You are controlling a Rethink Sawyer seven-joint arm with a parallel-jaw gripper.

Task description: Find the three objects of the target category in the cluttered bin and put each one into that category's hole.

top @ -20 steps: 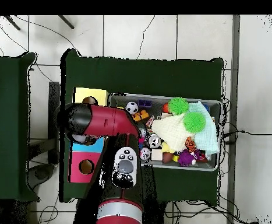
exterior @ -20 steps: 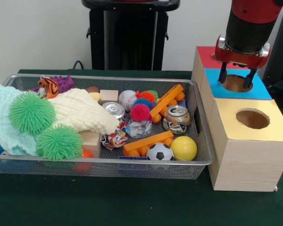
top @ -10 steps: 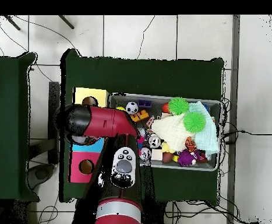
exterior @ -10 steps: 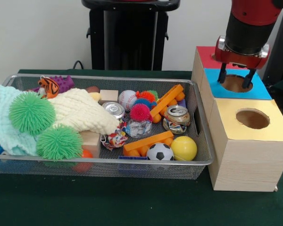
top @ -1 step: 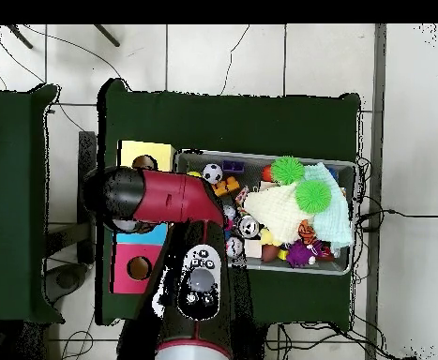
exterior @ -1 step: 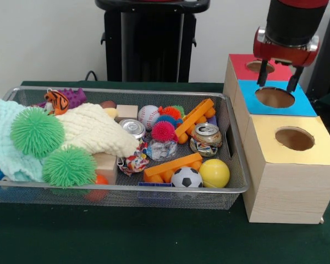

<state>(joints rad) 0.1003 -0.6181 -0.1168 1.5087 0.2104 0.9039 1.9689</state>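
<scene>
Nearest us, along the near edge of the wire bin [exterior @ -1 step: 231, 137], lie a soccer ball [exterior @ -1 step: 186, 177] and a yellow ball [exterior @ -1 step: 214, 172], with a baseball [exterior @ -1 step: 148, 116] farther back towards the bin's far edge; we judge these to be the likely targets. Beyond and beside the bin, our gripper [exterior @ -1 step: 278, 82] hangs spread and empty above the blue hole [exterior @ -1 step: 274, 97] of the wooden box [exterior @ -1 step: 286, 181]. So the balls lie across the bin's nearer side wall, low and towards us.
</scene>
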